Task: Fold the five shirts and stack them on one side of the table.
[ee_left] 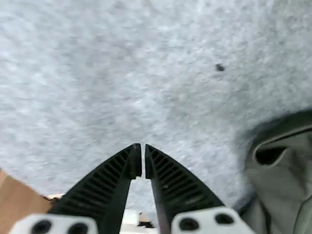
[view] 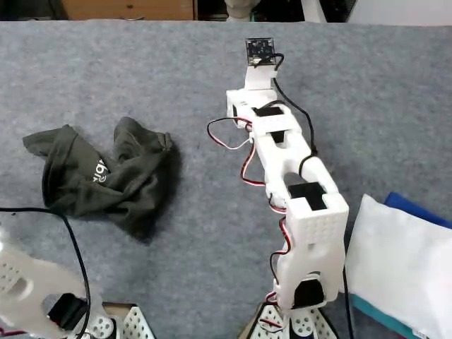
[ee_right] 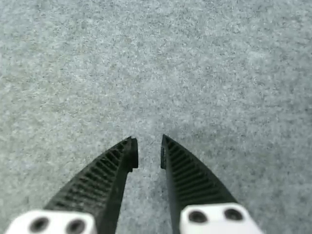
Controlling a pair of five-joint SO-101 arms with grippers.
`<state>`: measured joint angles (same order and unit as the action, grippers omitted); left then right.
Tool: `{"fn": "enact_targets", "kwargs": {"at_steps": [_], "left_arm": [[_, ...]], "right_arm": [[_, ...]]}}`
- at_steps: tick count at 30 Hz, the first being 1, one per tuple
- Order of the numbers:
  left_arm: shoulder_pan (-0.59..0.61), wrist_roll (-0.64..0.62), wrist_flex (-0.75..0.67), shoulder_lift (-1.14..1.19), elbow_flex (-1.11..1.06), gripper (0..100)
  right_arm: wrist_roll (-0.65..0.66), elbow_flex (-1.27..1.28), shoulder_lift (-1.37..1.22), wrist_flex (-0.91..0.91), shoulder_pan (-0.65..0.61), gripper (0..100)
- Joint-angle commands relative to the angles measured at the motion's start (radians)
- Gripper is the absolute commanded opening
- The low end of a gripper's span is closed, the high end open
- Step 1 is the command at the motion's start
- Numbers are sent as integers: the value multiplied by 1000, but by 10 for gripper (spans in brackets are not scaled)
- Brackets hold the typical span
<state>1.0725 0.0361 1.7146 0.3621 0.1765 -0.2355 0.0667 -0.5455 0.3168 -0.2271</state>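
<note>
Shirt (view: 106, 176), dark and crumpled, lies left on the desk (view: 176, 70). Left end effector (ee_left: 139, 165), empty and nearly closed, hangs beside it; right end effector (ee_right: 148, 151), empty, slightly parted, is well apart. A blind pinch could catch several layers, bunching it.

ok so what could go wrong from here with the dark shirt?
1. The dark shirt lies in a crumpled heap. A pinch could catch several layers, so it may not spread flat.
2. The black cable by the left arm runs close to the shirt's near edge and could snag the fabric.
3. The folded stack sits right beside the right arm; a swing might brush it.
</note>
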Motion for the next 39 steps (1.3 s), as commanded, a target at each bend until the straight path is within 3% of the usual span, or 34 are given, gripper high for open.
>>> {"fn": "enact_targets", "kwargs": {"at_steps": [1, 4, 9, 13, 16, 21, 28, 39], "left_arm": [[18, 15, 44, -16, 61, 27], [-71, -80, 46, -16, 26, 32], [-322, -230, 46, -16, -75, 33], [-517, -272, 46, -16, -63, 33], [-600, -296, 46, -16, 14, 33], [-667, -333, 46, -16, 114, 43], [-697, -404, 44, -13, 124, 184], [-697, -526, 38, 133, 143, 184]], "right_arm": [[-2, -10, 74, 0, -5, 101], [-2, -10, 74, 0, -8, 101], [-2, -10, 74, 0, -19, 101], [-2, -10, 74, 0, -19, 101], [-2, -10, 74, 0, -18, 101], [-2, -10, 74, 5, -16, 101], [-2, -10, 74, 3, -15, 101], [-2, -12, 76, -2, -15, 101]]}}
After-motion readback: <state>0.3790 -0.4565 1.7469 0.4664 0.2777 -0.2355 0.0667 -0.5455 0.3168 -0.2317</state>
